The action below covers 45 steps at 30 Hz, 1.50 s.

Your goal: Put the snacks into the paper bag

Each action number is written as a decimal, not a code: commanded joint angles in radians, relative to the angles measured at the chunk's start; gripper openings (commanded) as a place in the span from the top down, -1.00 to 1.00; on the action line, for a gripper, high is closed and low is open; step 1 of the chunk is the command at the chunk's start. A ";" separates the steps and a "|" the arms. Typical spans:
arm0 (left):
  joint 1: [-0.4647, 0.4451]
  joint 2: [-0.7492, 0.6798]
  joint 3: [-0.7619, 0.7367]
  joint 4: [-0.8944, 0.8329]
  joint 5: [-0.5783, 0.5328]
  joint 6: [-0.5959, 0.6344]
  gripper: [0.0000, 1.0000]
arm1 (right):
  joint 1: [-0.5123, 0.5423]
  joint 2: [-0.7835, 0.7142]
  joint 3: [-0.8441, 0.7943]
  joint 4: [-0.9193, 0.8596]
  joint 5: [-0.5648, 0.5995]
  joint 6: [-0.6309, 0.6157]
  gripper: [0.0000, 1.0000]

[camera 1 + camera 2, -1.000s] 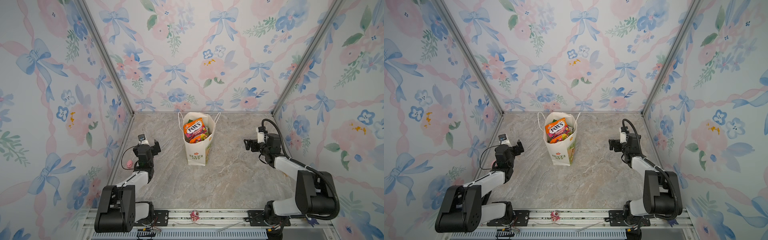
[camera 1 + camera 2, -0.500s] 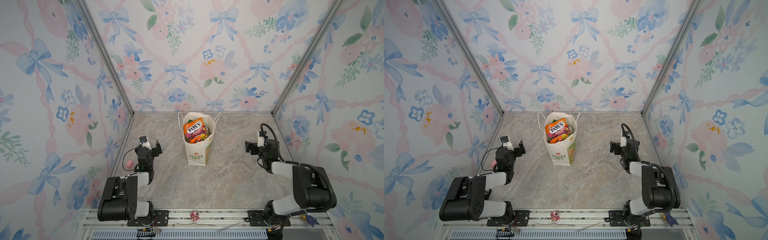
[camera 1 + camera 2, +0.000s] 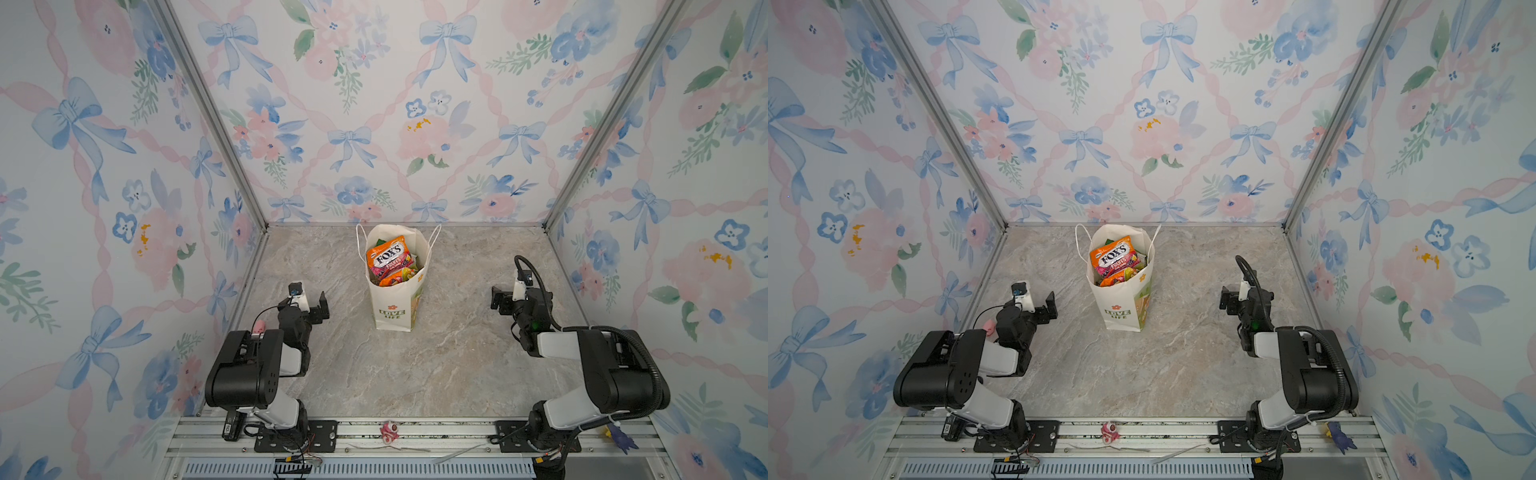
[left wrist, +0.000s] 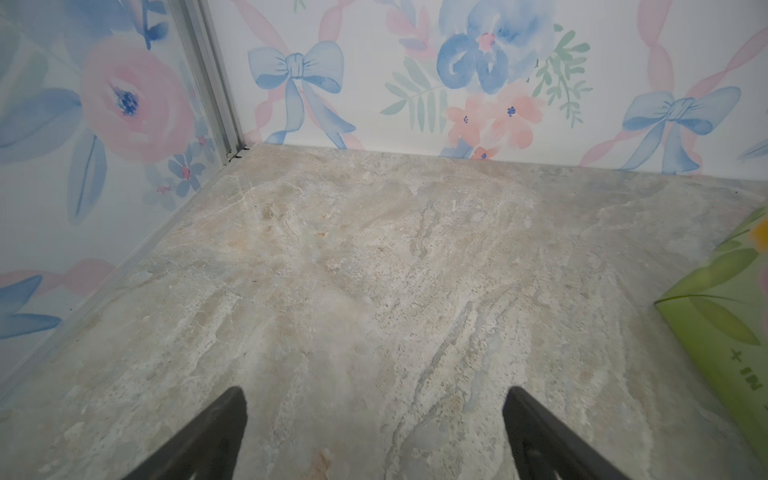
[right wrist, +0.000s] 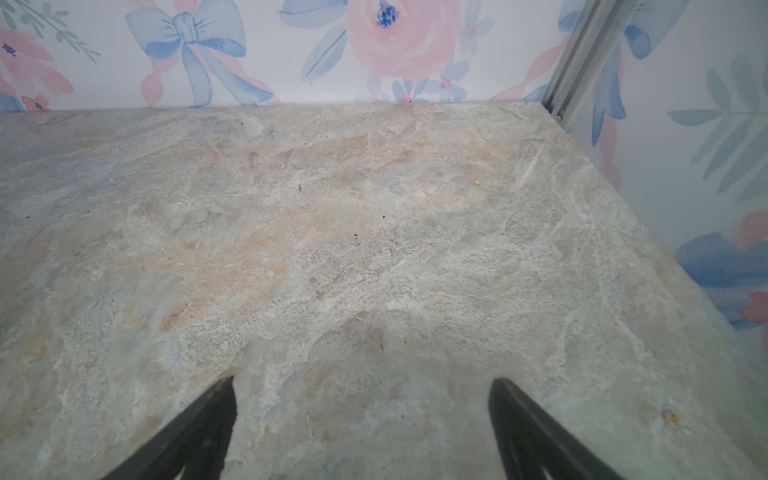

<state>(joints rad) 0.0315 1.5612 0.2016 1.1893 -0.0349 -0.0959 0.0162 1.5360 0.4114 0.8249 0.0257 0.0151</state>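
Your paper bag (image 3: 395, 307) stands upright at the middle of the counter (image 3: 415, 374), toward the back wall, with its mouth open. The snacks (image 3: 388, 259) sit inside it, an orange FOX'S packet on top and more coloured packets packed beneath. No packet lies loose on the marble in either top view.

Your left fingers (image 4: 224, 424) are spread wide with only bare counter between them, and the bag's green side shows at the edge of that wrist view. Your right fingers (image 5: 216, 411) are just as wide and just as empty. Both arms are folded low at their own sides, well apart from the bag.

So the filling step looks finished, and you are at the closing check. The strip of counter behind the bag and the patches under the folded arms are hidden, so a stray packet there cannot be ruled out.

The small pink figure (image 3: 258, 327) beside your left arm is not a snack, so leave it where it is. If nothing more turns up, the next move calls only for keeping both arms clear so the tall, light bag does not tip.
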 commanded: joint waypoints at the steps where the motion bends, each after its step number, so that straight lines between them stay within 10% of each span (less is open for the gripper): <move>1: -0.007 0.011 -0.011 0.135 0.009 0.024 -0.96 | 0.008 0.006 -0.006 0.055 0.023 -0.003 -0.93; 45: -0.033 0.010 0.032 0.045 0.056 0.080 -0.96 | 0.024 0.010 -0.015 0.073 0.065 -0.010 -0.93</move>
<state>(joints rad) 0.0032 1.5635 0.2245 1.2469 0.0017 -0.0326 0.0338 1.5368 0.4088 0.8726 0.0769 0.0147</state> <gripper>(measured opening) 0.980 0.965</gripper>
